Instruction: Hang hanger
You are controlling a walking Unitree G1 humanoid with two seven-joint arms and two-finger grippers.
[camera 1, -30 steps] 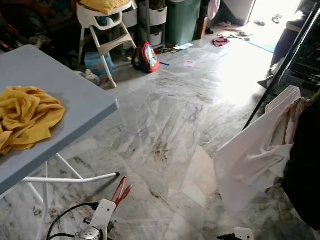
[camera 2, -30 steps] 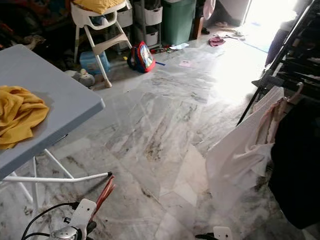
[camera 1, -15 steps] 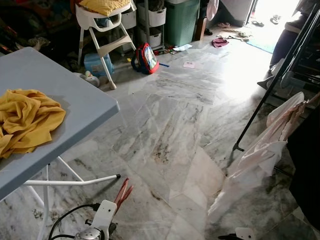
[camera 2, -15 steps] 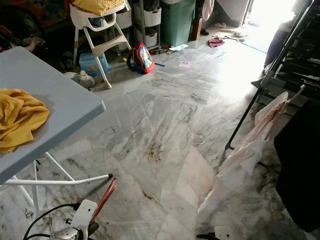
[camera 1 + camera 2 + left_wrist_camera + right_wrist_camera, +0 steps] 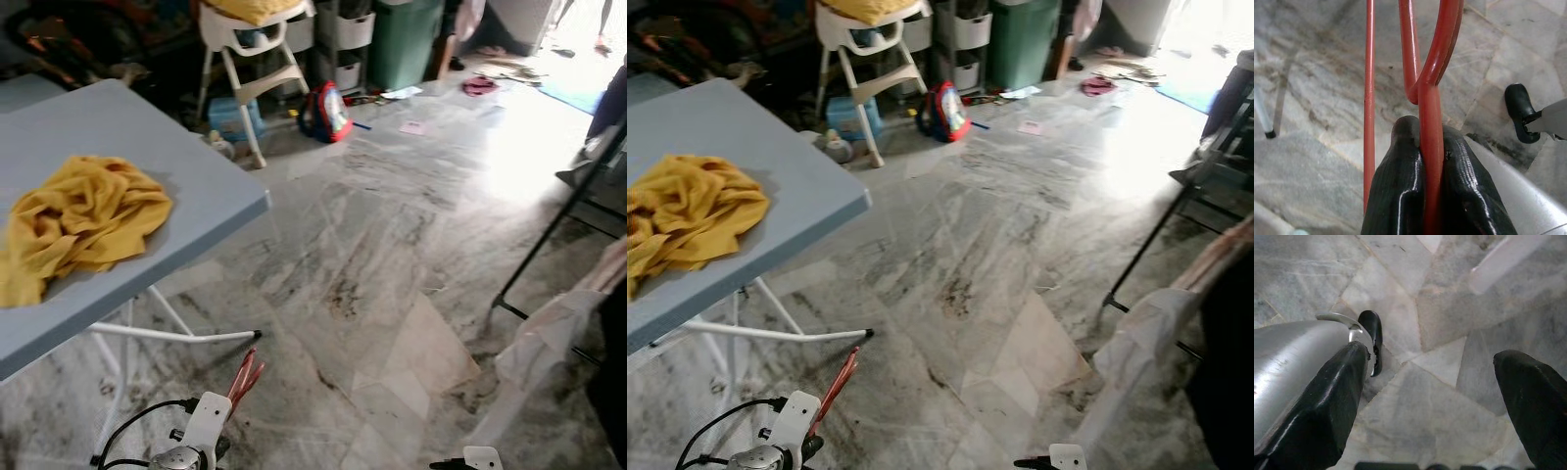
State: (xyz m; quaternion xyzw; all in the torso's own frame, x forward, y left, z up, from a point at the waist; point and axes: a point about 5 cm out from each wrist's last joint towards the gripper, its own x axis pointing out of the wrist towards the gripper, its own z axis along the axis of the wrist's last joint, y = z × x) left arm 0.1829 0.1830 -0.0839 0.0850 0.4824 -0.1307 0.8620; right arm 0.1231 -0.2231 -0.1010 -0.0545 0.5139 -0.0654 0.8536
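A red hanger [image 5: 1430, 122] is clamped between the two black fingers [image 5: 1400, 196] of the left gripper [image 5: 1431, 161], its wire running straight out past the fingertips and splitting into a loop just beyond them, with a second thin red bar beside it. From the head views the same hanger [image 5: 243, 377] is seen low at the robot's left side, pointing forward over the marble floor [image 5: 372, 255]. The right gripper [image 5: 1435, 396] is held with its fingers wide apart and nothing between them, only floor tiles beyond.

The step in hand is judged to be carrying the hanger to the rail. A black rack leg [image 5: 549, 235] and a pale garment [image 5: 549, 333] hanging beside it are seen well ahead of the right fingers, so the robot is probably to be turned that way. The grip is best kept firm and the loop kept upright, so that the hook end can be lifted over the bar without snagging the clothes already hung there.

Well ahead and to the left of the left fingers, a grey table [image 5: 147, 166] is seen with a crumpled yellow cloth [image 5: 83, 220] lying on it. Far beyond the fingers, a green bin [image 5: 404, 39] and white drawers [image 5: 345, 44] stand by a high chair [image 5: 250, 49]; their contents cannot be told.
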